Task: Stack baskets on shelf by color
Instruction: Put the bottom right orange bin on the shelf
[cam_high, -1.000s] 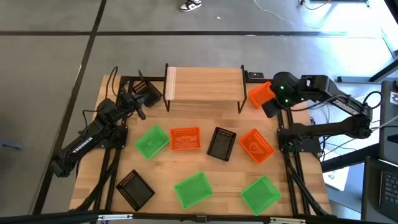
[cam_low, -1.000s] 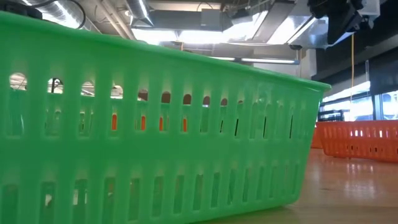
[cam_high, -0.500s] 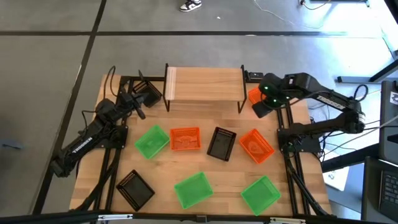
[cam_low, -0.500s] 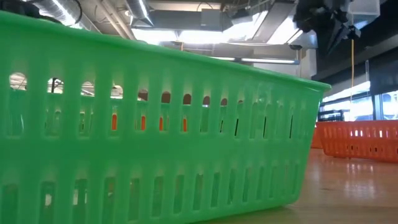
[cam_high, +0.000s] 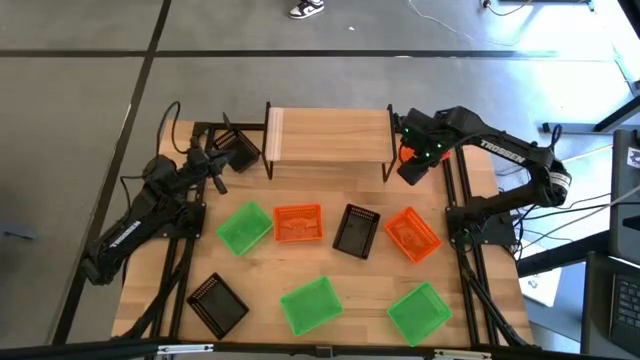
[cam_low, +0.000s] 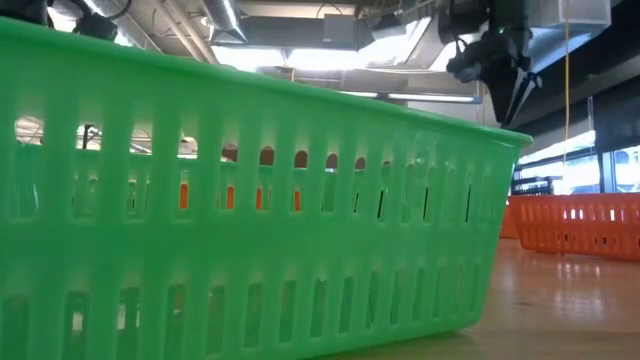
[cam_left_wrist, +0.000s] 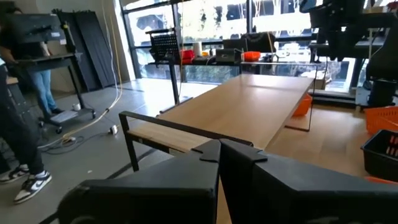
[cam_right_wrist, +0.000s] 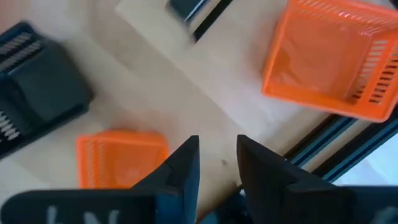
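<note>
Orange basket (cam_right_wrist: 329, 59) ahead of my right gripper (cam_right_wrist: 217, 163) looks light, thin-walled; I'd pinch one rim. Its jaws seem parted and empty; the left gripper (cam_left_wrist: 219, 163) is clenched.

The baskets (cam_high: 311, 304) are perforated plastic with a slight sheen. The shelf (cam_high: 328, 133) is pale, smooth wood on thin black metal legs. The worktop (cam_high: 265, 270) is matt wood planking.

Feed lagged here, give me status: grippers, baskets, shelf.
Right gripper open, empty, beside the shelf's right end. Left gripper shut, waiting by small black perforated plastic basket. Low light-wood shelf bare. Small orange perforated plastic basket loose.
</note>
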